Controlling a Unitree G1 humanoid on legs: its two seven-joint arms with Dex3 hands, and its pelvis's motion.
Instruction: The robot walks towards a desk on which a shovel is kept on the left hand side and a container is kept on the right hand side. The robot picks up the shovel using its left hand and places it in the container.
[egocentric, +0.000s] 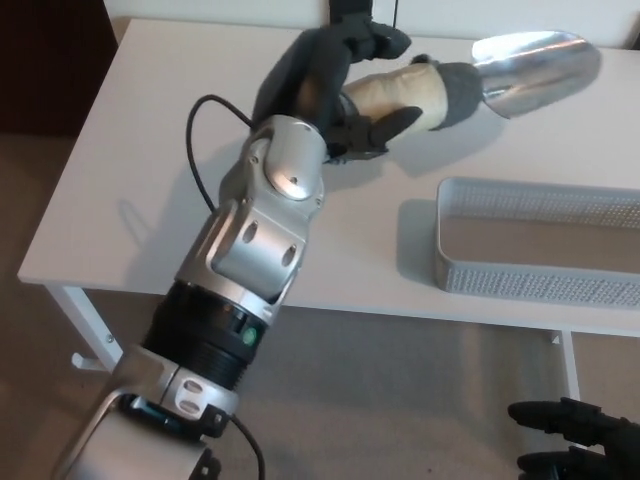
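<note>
Bare desk (150, 150) beside container (540, 270)

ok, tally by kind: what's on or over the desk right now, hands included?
Shovel: 1, held in the left hand
Container: 1
Desk: 1
Hands: 2, left hand and right hand, the right low beside the desk
Total: 5

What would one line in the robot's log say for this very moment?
phase: carrying | left hand: shut on shovel, raised over desk | container: empty, shovel not yet in | right hand: low, off desk
</note>
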